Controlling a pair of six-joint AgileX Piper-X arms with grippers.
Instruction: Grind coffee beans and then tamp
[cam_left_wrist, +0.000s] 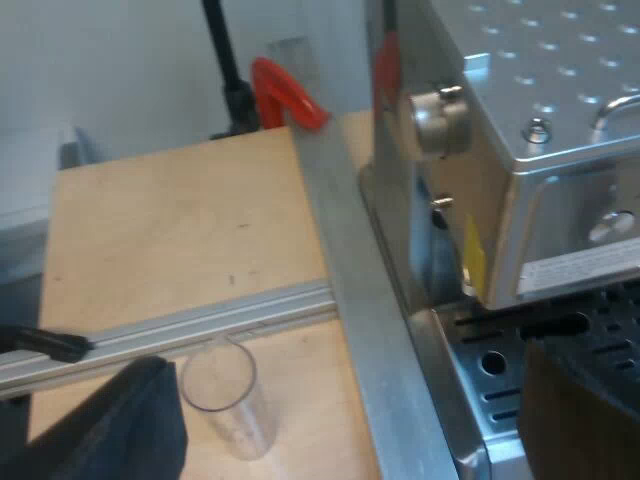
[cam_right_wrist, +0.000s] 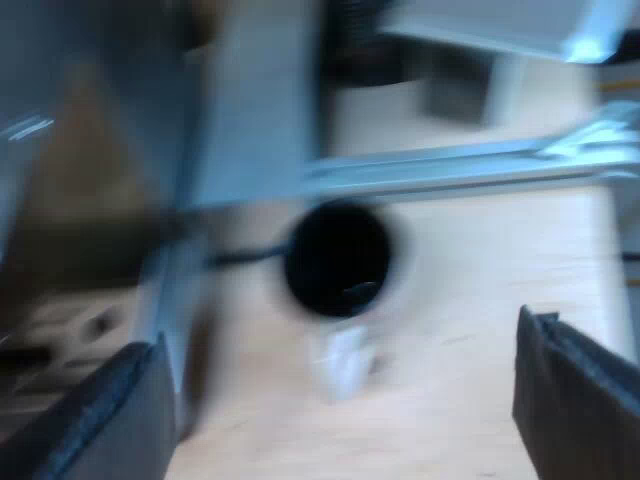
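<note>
The espresso machine (cam_left_wrist: 520, 150) stands close by, a round metal knob (cam_left_wrist: 438, 118) on its side and its slotted drip tray (cam_left_wrist: 500, 375) below. A clear measuring glass (cam_left_wrist: 225, 395) stands upright on the wooden table, close to one finger (cam_left_wrist: 115, 430) of my left gripper (cam_left_wrist: 340, 440). That gripper is open and holds nothing; its other finger hangs over the drip tray. A white mug (cam_right_wrist: 338, 260) with a dark inside stands on the table, its handle turned toward my right gripper (cam_right_wrist: 340, 420). The right gripper hovers above it, open and empty.
Aluminium rails (cam_left_wrist: 340, 260) cross the wooden table (cam_left_wrist: 170, 230) beside the machine, and one runs just behind the measuring glass. A red clamp (cam_left_wrist: 285, 95) sits at the table's far edge. Another rail (cam_right_wrist: 460, 170) lies beyond the mug.
</note>
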